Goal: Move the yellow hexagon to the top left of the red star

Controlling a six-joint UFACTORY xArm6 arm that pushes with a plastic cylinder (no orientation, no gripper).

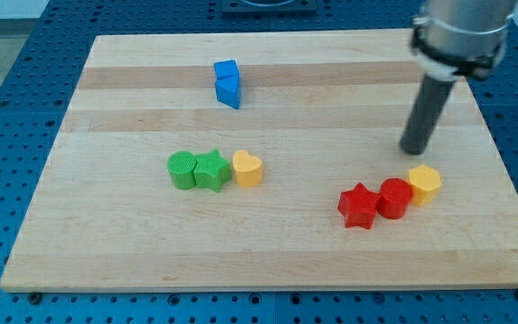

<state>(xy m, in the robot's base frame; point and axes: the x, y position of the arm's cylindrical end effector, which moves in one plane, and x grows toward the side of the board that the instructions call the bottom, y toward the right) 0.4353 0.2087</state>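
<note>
The yellow hexagon (424, 183) lies at the view's lower right, touching the right side of a red cylinder (395, 198). The red star (359, 206) touches the cylinder's left side, so the three form a row rising to the right. My tip (415, 150) rests on the board just above the yellow hexagon, a little to its left, with a small gap between them.
A green cylinder (183, 169), a green star (211, 169) and a yellow heart (247, 168) sit in a row at centre left. A blue block (227, 84) stands near the top centre. The wooden board (106, 234) lies on a blue pegboard surface.
</note>
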